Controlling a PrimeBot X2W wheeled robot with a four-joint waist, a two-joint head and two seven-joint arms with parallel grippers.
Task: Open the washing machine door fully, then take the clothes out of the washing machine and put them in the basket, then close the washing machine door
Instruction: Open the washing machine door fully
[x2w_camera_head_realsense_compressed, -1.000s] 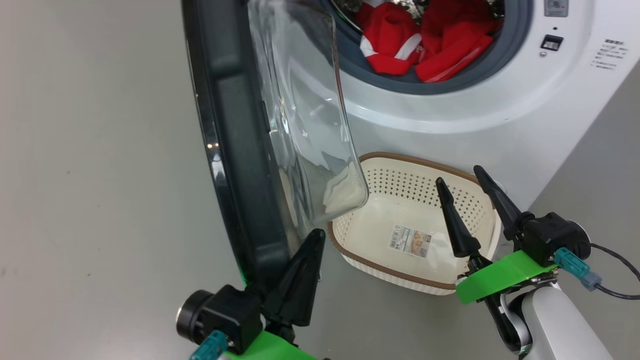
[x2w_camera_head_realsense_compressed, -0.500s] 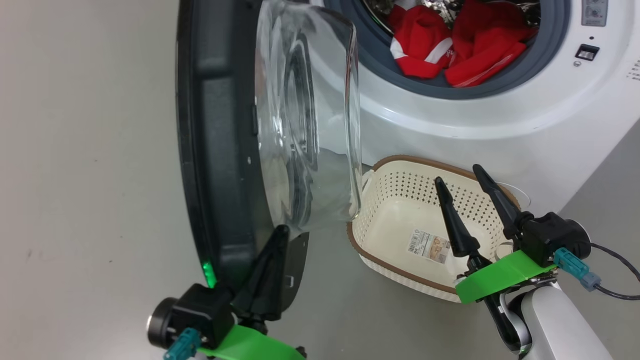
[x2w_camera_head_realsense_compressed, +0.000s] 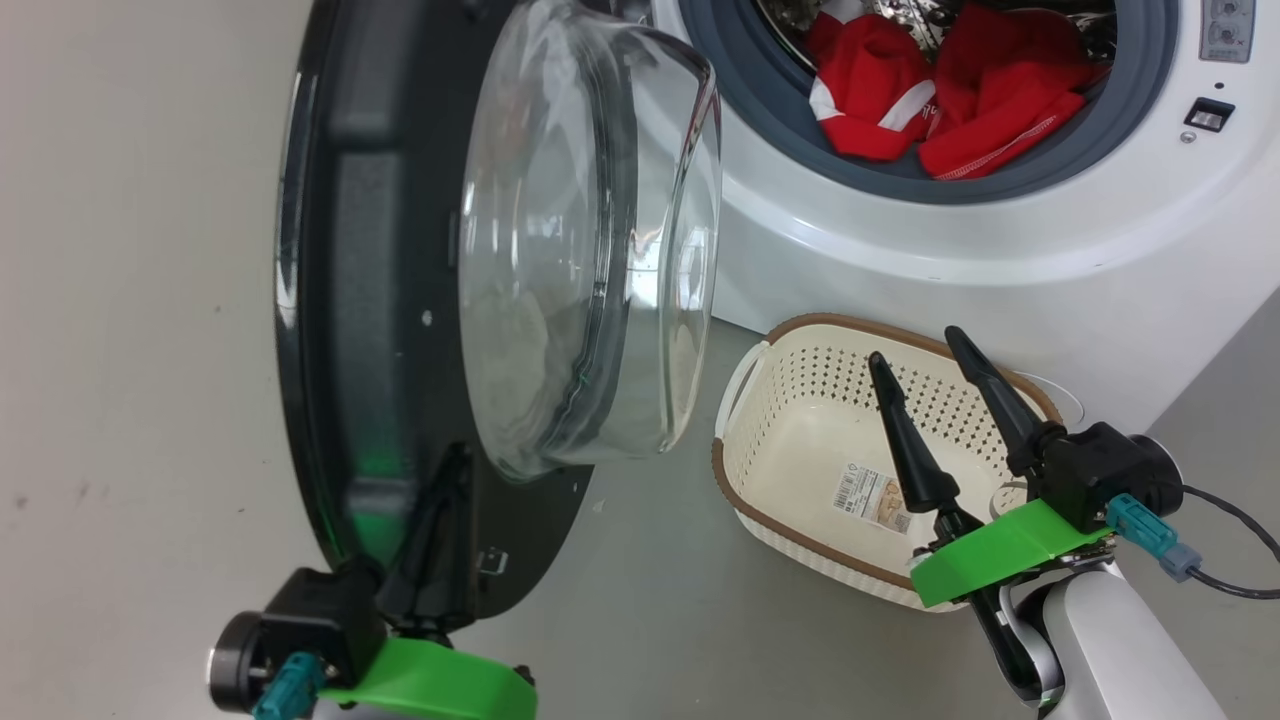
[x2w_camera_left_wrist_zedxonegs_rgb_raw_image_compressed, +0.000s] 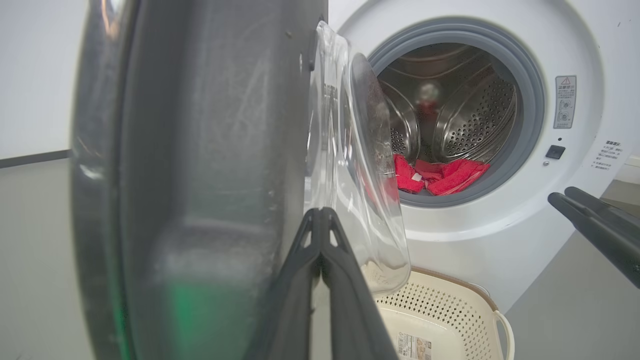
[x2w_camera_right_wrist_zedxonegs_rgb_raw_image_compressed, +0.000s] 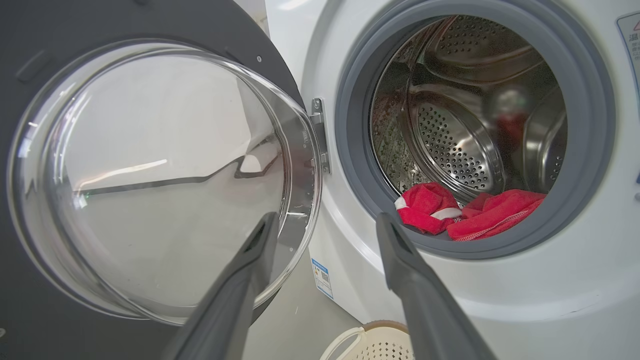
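Observation:
The washing machine door (x2w_camera_head_realsense_compressed: 350, 300) stands swung out to the left, its glass bowl facing the washing machine (x2w_camera_head_realsense_compressed: 900, 250). My left gripper (x2w_camera_head_realsense_compressed: 452, 470) is shut, fingertips together against the door's dark inner face just below the bowl, as the left wrist view shows at the left gripper (x2w_camera_left_wrist_zedxonegs_rgb_raw_image_compressed: 320, 214) and door (x2w_camera_left_wrist_zedxonegs_rgb_raw_image_compressed: 200, 150). Red clothes (x2w_camera_head_realsense_compressed: 950, 100) lie at the drum's front lip, clothes (x2w_camera_right_wrist_zedxonegs_rgb_raw_image_compressed: 465, 212). My right gripper (x2w_camera_head_realsense_compressed: 912, 350) hangs open above the cream basket (x2w_camera_head_realsense_compressed: 790, 400), holding nothing; in its own view the right gripper (x2w_camera_right_wrist_zedxonegs_rgb_raw_image_compressed: 327, 220) points between door (x2w_camera_right_wrist_zedxonegs_rgb_raw_image_compressed: 150, 175) and drum.
The basket stands on the grey floor right in front of the washer, beside the door's lower edge. Bare floor (x2w_camera_head_realsense_compressed: 150, 350) spreads to the left of the door. A cable (x2w_camera_head_realsense_compressed: 1230, 520) trails from my right wrist.
The door has swung further open toward the left, and my left gripper has moved left and down with it. The head camera has shifted. My right gripper stays put.

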